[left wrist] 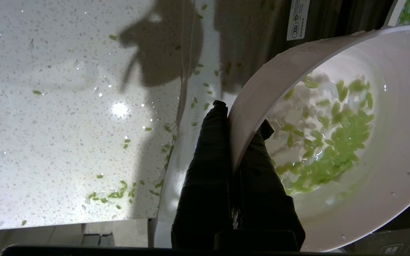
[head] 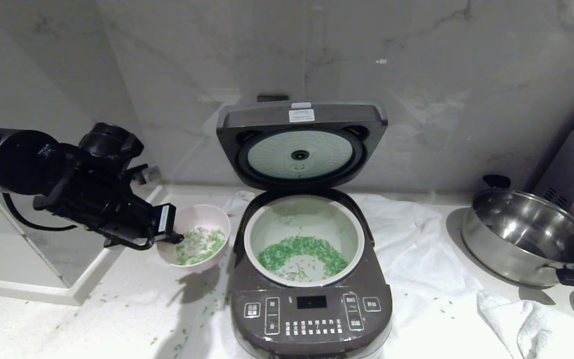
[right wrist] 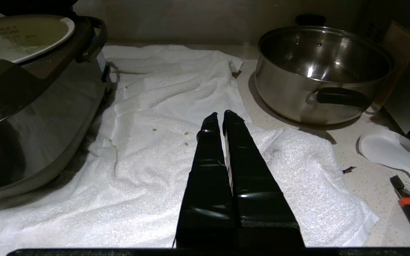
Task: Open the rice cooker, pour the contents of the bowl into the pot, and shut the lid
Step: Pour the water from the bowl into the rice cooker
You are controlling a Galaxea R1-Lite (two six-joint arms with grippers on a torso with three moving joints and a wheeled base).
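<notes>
- The raised lid (head: 301,144) walls off the far side of the pot (head: 354,234); its mouth lies open from above.
- The bowl (head: 217,217) crowds the rice cooker (head: 312,319) on the left.
- Right of it, towel (head: 416,249) lies bare up to the steel pan (head: 526,239).

The dark grey-brown rounded-square rice cooker (head: 311,304) carries white-labelled buttons, its round inner pot (head: 304,209) is pale whitish-green with bright green grain-like bits (head: 299,248), the small round bowl (head: 195,215) is pale pink outside and white inside, and the countertop (left wrist: 48,142) is speckled white.
</notes>
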